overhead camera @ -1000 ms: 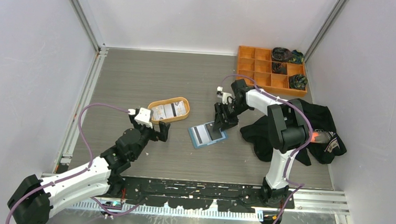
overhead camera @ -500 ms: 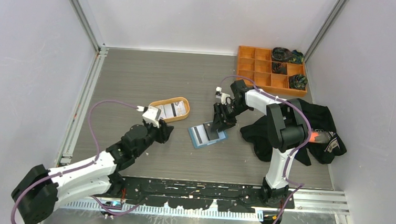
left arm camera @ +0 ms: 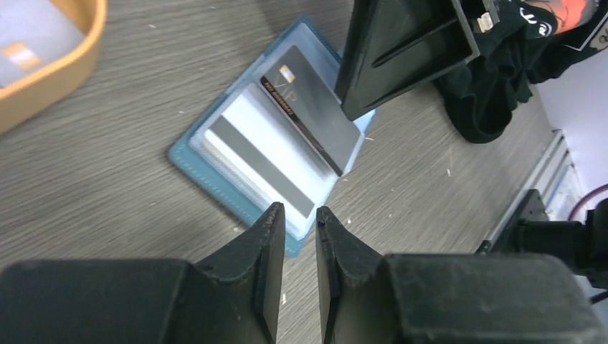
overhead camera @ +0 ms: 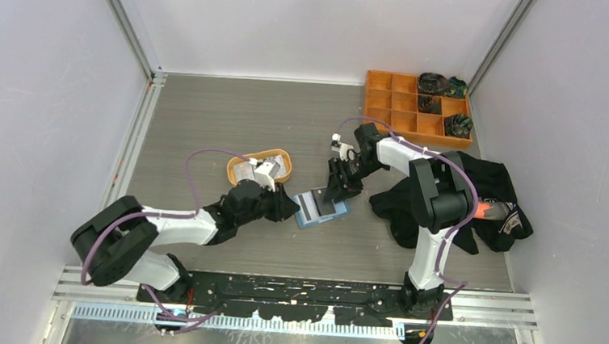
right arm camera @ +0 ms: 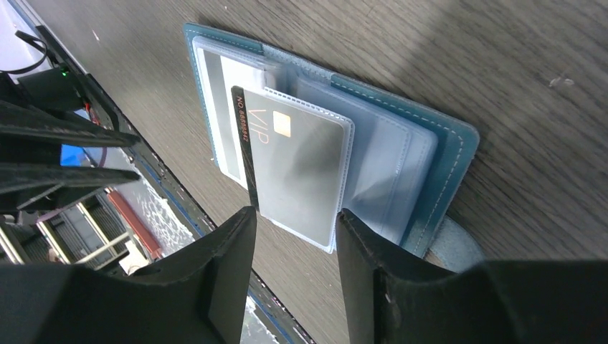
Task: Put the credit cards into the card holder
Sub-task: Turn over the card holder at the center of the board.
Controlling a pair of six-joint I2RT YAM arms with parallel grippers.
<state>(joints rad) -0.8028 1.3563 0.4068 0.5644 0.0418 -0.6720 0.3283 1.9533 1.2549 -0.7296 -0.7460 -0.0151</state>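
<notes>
Both arms are built alike, with white link shells between bulky, rounded black joint housings. The left arm [overhead camera: 176, 226] has a long white shell along its forearm. A purple cable [overhead camera: 214, 151] loops loosely off it and ends at a small white block [overhead camera: 265, 172] at the wrist. The right arm [overhead camera: 423, 257] has a white lower link, a black elbow housing and a white upper shell. Its own purple cable [overhead camera: 464, 177] runs the length of it to a similar white wrist block [overhead camera: 338, 144]. The left end effector [left arm camera: 299, 210] has two matte black wedge-shaped fingers with flat inner faces. The right end effector [right arm camera: 295, 213] is the same matte black, with broad, tapering fingers.
</notes>
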